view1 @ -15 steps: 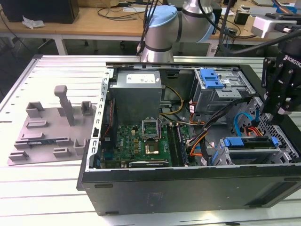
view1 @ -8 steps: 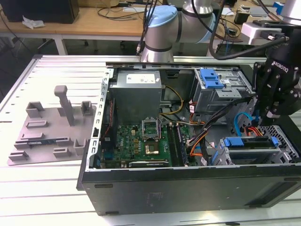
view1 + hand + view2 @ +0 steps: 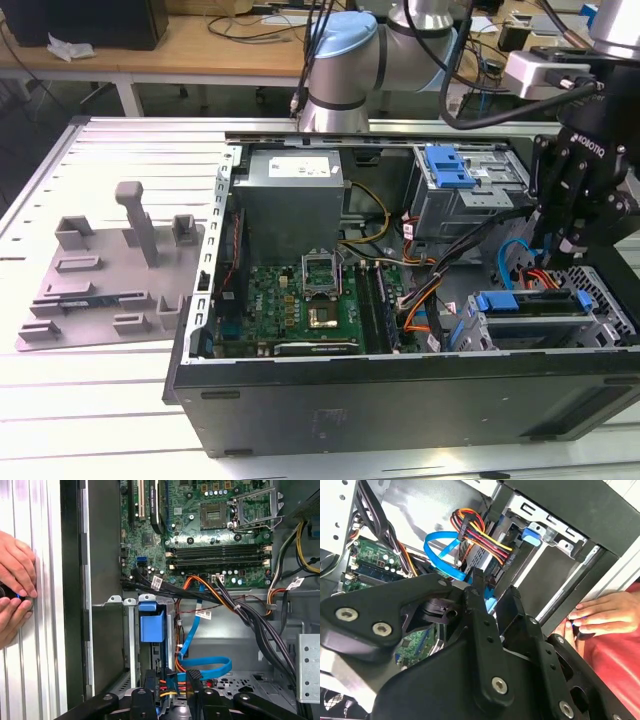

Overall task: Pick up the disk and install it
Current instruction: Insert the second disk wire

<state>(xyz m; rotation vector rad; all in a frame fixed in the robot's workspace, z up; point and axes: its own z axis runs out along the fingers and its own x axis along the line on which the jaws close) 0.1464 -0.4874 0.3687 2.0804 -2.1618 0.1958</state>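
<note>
The disk (image 3: 530,318) stands on edge in the drive cage at the case's corner on the exterior view's right, its blue carrier rail along the top edge. In the first wrist view its blue carrier handle (image 3: 151,625) sits in the cage slot, and that handle (image 3: 532,534) also shows in the second wrist view. My gripper (image 3: 560,245) hangs just above the disk's cabled end. In both wrist views the black fingers (image 3: 145,700) stand apart, open, with nothing clamped. The red-yellow power leads and blue data cable (image 3: 205,667) lie between and beyond the fingers (image 3: 477,597).
A person's hands (image 3: 15,590) (image 3: 602,615) rest just outside the case wall beside the cage. Inside the case are the green motherboard (image 3: 300,300), a grey power-supply box (image 3: 290,190) and a second drive cage (image 3: 450,168). A grey fixture plate (image 3: 110,270) lies on the exterior view's left.
</note>
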